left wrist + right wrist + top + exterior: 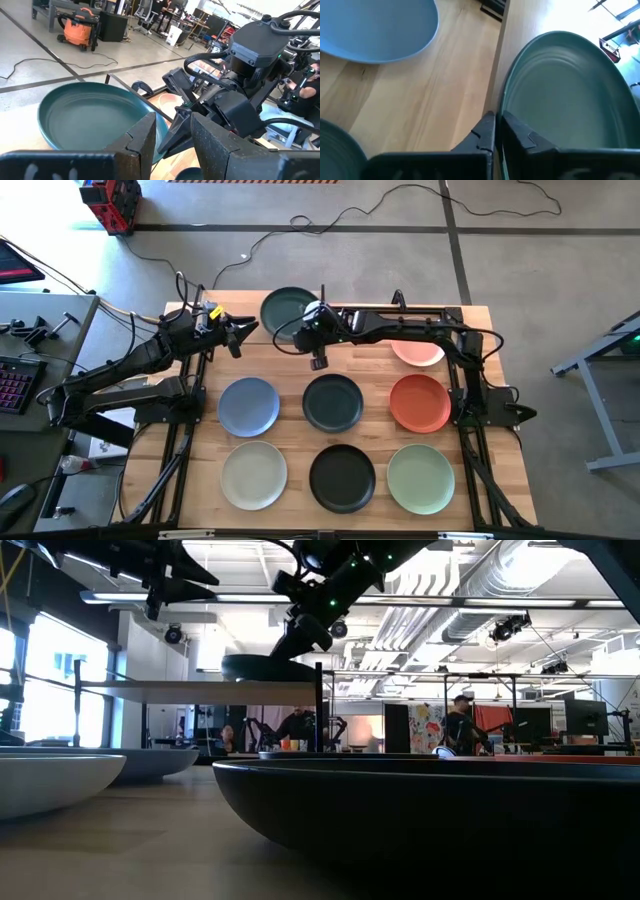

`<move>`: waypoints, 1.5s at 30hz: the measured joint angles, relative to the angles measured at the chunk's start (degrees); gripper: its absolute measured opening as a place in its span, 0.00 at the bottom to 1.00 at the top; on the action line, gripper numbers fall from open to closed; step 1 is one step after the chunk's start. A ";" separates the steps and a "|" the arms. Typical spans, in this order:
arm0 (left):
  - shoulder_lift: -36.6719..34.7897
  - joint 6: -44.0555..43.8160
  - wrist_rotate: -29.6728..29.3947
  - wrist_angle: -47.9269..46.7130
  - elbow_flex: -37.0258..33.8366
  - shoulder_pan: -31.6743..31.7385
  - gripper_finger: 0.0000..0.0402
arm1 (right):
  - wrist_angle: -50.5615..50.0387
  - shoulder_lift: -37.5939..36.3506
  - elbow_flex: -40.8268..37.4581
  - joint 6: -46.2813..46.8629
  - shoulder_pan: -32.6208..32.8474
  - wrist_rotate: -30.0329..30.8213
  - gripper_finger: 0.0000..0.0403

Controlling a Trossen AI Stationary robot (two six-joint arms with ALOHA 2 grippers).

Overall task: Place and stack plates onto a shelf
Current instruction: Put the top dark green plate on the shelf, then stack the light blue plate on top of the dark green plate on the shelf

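- right gripper [495, 131] clamped on the near rim of the dark teal plate [288, 308], which sits on the shelf [200, 690]
- Best move, I'd say: check the plate rests flat and fully on the board before letting go
- left gripper [238, 338] fingers apart, empty, hovering above the shelf
- Other plates on the tabletop [290, 435]

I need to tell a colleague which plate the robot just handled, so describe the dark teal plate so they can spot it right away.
Start at the wooden table and look to its far edge, where the raised shelf stands. The dark teal plate lies on it, the only plate up there, with the right hand shut at its rim.
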 joint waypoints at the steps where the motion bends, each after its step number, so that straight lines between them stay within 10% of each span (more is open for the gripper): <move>1: 0.00 0.00 0.00 0.00 0.00 0.00 0.28 | 0.43 0.00 0.00 -0.01 0.00 -0.34 0.02; 22: 0.00 0.00 0.00 0.00 0.00 0.00 0.28 | 0.58 0.00 0.00 0.65 -0.58 -3.07 0.01; 33: 0.00 -0.02 0.00 0.00 0.00 0.00 0.28 | 1.49 0.00 0.01 -0.89 -0.61 -3.04 0.29; 45: 0.00 0.00 0.00 0.00 0.00 0.00 0.28 | 0.92 -5.09 0.02 -1.47 2.73 1.74 0.31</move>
